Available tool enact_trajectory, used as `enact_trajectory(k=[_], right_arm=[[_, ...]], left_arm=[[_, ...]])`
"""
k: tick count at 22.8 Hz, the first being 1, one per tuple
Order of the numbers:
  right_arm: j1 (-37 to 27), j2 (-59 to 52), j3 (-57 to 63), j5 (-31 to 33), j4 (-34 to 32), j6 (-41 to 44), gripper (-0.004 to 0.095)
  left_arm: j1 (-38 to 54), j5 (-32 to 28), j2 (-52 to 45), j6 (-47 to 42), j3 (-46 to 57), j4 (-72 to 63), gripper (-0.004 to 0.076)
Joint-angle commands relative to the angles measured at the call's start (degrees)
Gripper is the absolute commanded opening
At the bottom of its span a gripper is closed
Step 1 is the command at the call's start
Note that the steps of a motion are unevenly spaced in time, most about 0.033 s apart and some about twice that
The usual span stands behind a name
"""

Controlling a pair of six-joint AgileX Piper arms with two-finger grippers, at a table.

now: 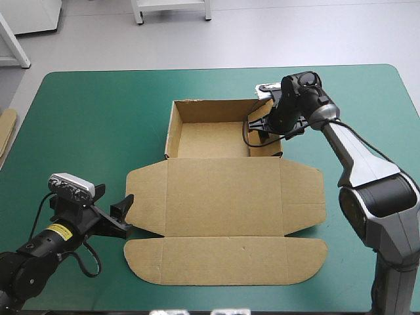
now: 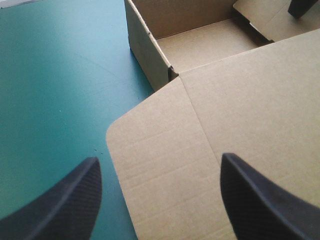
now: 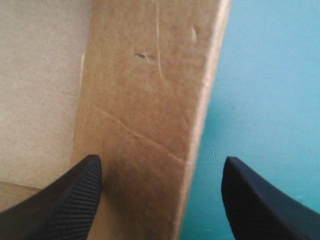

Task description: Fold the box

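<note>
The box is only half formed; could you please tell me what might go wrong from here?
The right gripper, open, straddles the tray's right wall, which shows a crease: closing there might buckle it. The left gripper, open at the lid's left flap, might push the box sideways.

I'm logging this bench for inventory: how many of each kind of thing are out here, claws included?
box: 1
claws: 2 (left claw, right claw, both open)
Total: 3
</note>
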Motion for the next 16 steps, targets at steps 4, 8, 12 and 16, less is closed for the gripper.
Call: enact_trajectory(k=[4, 8, 12, 16], right_arm=[[-0.2, -2.3, -2.0, 1.6, 0.0, -0.7, 0.0143], [-0.2, -2.3, -2.0, 1.7, 0.2, -1.4, -0.0013], [-0.8, -2.3, -2.0, 1.7, -4.5, -2.0, -0.0013], [-5.8, -2.3, -1.9, 1.7, -6.0, -3.5, -0.0013]], left_arm=[[-0.1, -3.6, -0.1, -0.4, -1.6, -0.9, 0.0491], [-0.1, -3.5, -0.2, -0.4, -1.6, -0.9, 0.0489], [-0.1, -3.5, -0.2, -0.4, -1.6, -0.8, 0.0469], [-0.1, -3.3, -0.2, -0.4, -1.6, -0.8, 0.0459]])
